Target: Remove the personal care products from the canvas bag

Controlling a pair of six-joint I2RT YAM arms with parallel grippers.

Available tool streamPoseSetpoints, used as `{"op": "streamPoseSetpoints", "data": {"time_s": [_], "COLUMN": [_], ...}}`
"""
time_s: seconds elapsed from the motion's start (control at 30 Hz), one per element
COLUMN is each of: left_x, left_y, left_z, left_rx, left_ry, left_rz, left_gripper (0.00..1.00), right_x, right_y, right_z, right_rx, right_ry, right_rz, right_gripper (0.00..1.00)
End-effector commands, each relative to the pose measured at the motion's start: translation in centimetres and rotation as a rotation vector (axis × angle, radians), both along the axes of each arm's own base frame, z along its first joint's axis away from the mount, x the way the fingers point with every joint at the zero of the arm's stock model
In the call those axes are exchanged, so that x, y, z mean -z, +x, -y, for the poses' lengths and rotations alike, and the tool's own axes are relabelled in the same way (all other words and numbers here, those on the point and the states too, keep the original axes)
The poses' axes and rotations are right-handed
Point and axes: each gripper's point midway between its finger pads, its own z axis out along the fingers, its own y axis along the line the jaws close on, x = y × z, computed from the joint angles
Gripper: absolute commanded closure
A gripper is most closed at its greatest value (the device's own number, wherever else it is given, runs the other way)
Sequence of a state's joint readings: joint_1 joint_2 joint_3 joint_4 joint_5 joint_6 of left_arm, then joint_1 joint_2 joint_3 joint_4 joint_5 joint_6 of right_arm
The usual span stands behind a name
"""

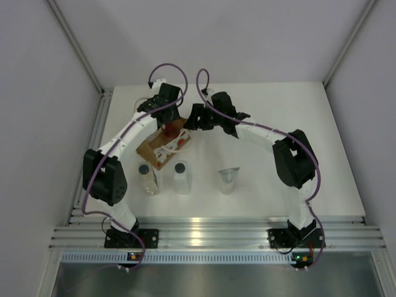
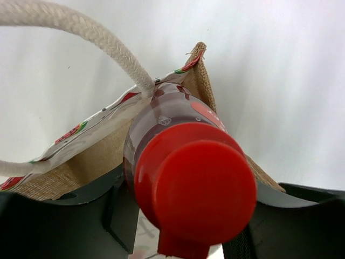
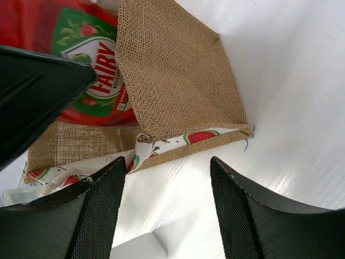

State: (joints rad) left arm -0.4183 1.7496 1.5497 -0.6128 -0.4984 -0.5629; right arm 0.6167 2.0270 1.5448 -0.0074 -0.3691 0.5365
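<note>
**A:** How far along are you?

**B:** Top view first. 3 of the 4 products already stand on the worktop (image 1: 278,124), well back from both my jaws toward my bases: the clear bottle (image 1: 146,177), the white bottle (image 1: 181,176) and the silvery pouch (image 1: 228,180). The canvas bag (image 1: 159,150) lies slumped just behind my left jaws, and the red bottle (image 1: 168,130) sits right at their tips. My right jaws hang just beside them. I judge 3 out and the 4th in hand.

**A:** And your left wrist?

**B:** The red bottle (image 2: 197,189) fills the gap between my left jaws, cap toward the lens. They are drawn in narrow on its flanks, holding it. Its body runs away from the jaws toward the bag's mouth, with a rope handle (image 2: 81,27) arching beyond. The cap blocks the far end, so I cannot tell how much is inside the bag.

**A:** Right wrist?

**B:** My right jaws stand wide, holding nothing, over bare worktop. Just past their tips lies the bag's (image 3: 172,70) flattened burlap. Beyond that is the bottle's printed label (image 3: 99,65). A dark blur (image 3: 32,91) off to one side is probably my other arm. A white corner (image 3: 140,251) between the jaws is cut off at the frame edge. It may be the white bottle, but I cannot be sure.
</note>
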Motion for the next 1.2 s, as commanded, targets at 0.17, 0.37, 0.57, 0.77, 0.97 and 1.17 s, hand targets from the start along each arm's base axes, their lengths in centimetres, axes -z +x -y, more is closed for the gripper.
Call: {"op": "streamPoseSetpoints", "data": {"time_s": [0.17, 0.37, 0.57, 0.77, 0.97, 1.17], "left_x": [-9.2, -11.4, -14.2, -16.9, -20.1, -22.2], "left_y": [-0.3, -1.6, -3.1, -4.5, -5.9, -6.7], "left_z": [0.2, 0.2, -0.1, 0.4, 0.7, 2.5], "left_rx": [0.058, 0.094, 0.121, 0.194, 0.241, 0.341], "left_ry": [-0.095, -0.121, -0.140, -0.164, -0.186, -0.214], "left_rz": [0.227, 0.264, 0.307, 0.345, 0.413, 0.447], "left_gripper": [1.00, 1.00, 1.00, 1.00, 1.00, 1.00], "right_x": [-5.0, -5.9, -6.7, -7.7, -10.5, -12.0], "right_y": [1.1, 0.7, 0.4, 0.2, 0.5, 1.1], "right_z": [0.2, 0.1, 0.3, 0.8, 2.7, 6.2], "right_rx": [-0.002, -0.021, -0.032, -0.027, -0.006, 0.051], "right_ry": [0.094, 0.109, 0.129, 0.139, 0.168, 0.175], "right_rz": [0.094, 0.097, 0.094, 0.105, 0.144, 0.171], "right_gripper": [0.36, 0.32, 0.11, 0.01, 0.01, 0.00]}}
